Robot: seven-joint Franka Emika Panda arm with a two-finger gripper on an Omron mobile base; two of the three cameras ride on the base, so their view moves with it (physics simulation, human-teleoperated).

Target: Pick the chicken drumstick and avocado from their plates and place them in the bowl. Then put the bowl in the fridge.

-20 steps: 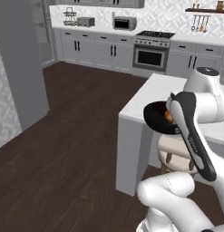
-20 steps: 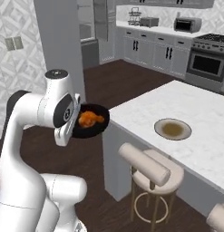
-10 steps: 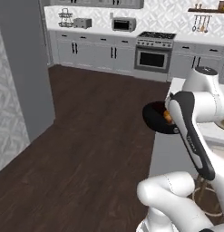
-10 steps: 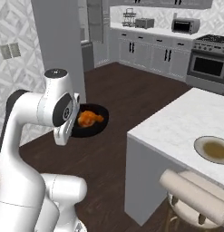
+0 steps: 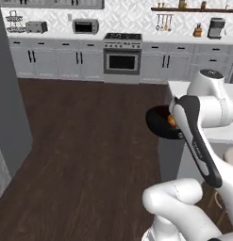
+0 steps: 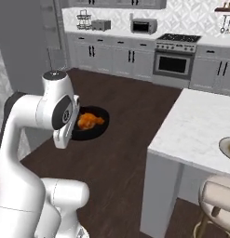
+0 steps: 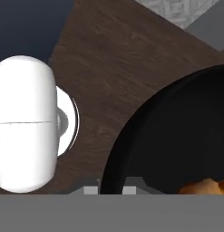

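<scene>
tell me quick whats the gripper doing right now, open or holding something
Gripper: shut on the rim of the bowl, carried above the floor with the chicken drumstick inside.

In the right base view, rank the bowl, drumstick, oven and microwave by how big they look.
Largest to smallest:
oven
bowl, nearer the camera, so unsure against the oven
microwave and chicken drumstick look alike

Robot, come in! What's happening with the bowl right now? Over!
Glossy dark round bowl carried in the air over the wood floor, gripper hidden by the arm. Orange-brown chicken drumstick lying inside. Avocado not made out. White marble counter alongside, path open.
</scene>
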